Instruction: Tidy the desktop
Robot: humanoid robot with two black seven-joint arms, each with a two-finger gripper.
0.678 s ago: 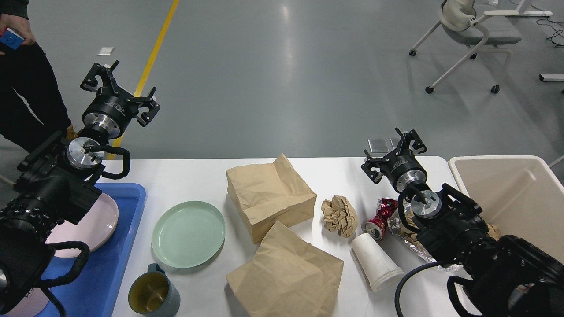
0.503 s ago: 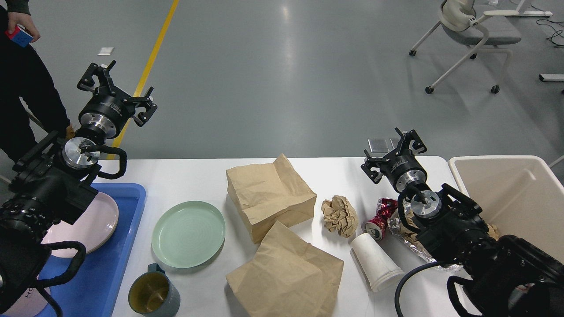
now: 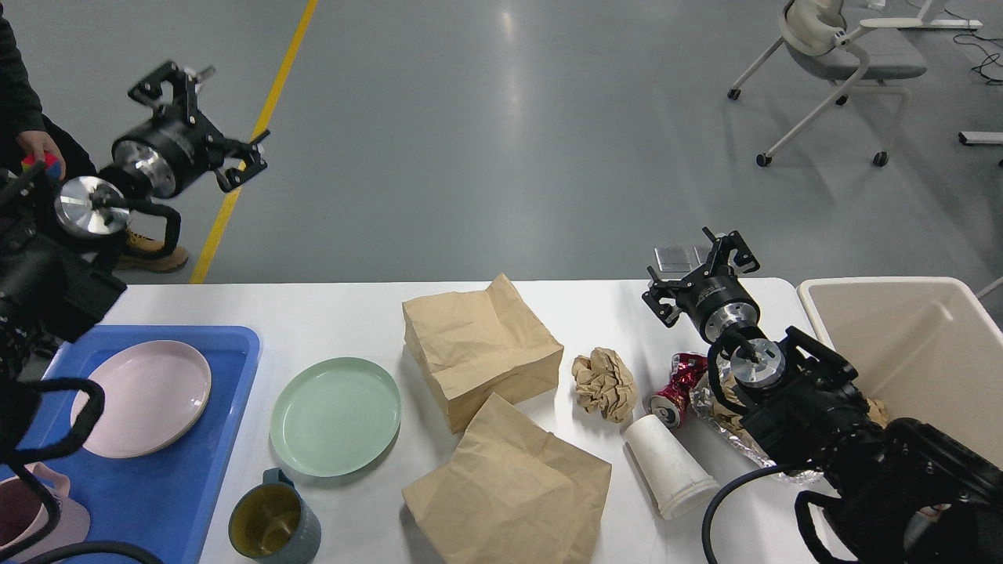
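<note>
The white desktop holds a green plate, a grey-green mug, two brown paper bags, a crumpled paper ball, a crushed red can, a lying white paper cup and crumpled foil. My left gripper is open and empty, raised high above the floor beyond the desktop's far left. My right gripper is open and empty, above the desktop's far edge behind the can.
A blue tray at the left holds a pink plate and a pink cup. A beige bin stands at the right. A person sits at far left. An office chair is far back.
</note>
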